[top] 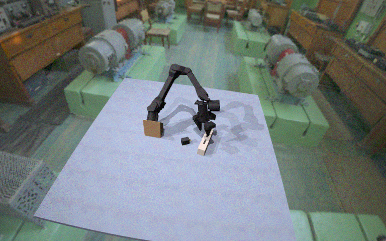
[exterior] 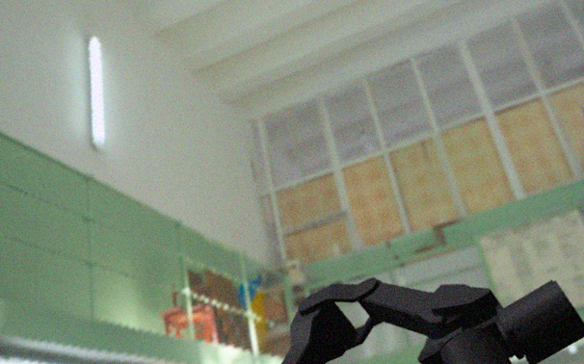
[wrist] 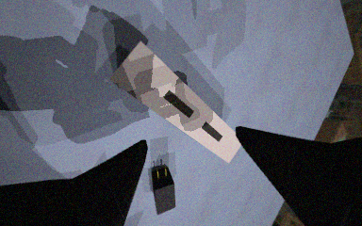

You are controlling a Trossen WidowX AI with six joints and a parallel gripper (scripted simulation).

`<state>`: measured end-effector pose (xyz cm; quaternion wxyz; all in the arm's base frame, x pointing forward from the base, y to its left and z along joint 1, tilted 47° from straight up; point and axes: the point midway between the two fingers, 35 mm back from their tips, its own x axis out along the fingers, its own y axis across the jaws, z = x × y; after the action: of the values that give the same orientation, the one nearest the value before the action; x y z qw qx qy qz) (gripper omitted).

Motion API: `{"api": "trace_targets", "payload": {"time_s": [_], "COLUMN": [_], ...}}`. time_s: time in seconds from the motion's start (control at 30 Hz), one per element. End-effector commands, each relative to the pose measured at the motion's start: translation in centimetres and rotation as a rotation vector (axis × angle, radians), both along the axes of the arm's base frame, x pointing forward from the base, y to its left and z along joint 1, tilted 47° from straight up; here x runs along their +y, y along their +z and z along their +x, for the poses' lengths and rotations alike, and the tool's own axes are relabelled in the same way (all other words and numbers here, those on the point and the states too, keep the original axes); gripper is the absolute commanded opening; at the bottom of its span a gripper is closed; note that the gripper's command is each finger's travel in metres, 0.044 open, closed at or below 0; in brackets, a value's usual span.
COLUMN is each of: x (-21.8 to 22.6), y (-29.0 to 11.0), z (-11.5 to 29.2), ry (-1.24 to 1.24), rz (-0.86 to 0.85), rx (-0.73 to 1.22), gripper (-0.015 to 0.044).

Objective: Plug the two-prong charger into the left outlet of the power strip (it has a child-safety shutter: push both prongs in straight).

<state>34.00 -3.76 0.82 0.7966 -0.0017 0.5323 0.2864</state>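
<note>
— Claw [wrist: 190, 160] status?
— Spread wide, gripping nothing; dark fingers framing the lower corners of the wrist view.
— And the charger [wrist: 163, 187]?
— Lying loose on the table [top: 113, 184], low centre in the wrist view, gold prongs aimed up-frame toward the strip.
— Power strip [wrist: 176, 103]?
— Just beyond, running diagonally through mid-frame, two dark slots facing up.
— Reason for hovering there?
— Probably lining up over the charger for a pickup; not yet lowered around it.
</note>
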Motion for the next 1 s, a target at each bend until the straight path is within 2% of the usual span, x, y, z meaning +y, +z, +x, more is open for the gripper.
{"api": "trace_targets", "payload": {"time_s": [0.0, 0.6, 0.97], "x": [-0.6, -1.4, -0.6], "y": [-1.4, -4.3, -5.1], "z": [-1.9, -10.8, -10.9], "ry": [0.020, 0.087, 0.089], "rz": [0.032, 0.284, 0.295], "rx": [0.056, 0.247, 0.251], "gripper": [0.0440, 0.0440, 0.0440]}}
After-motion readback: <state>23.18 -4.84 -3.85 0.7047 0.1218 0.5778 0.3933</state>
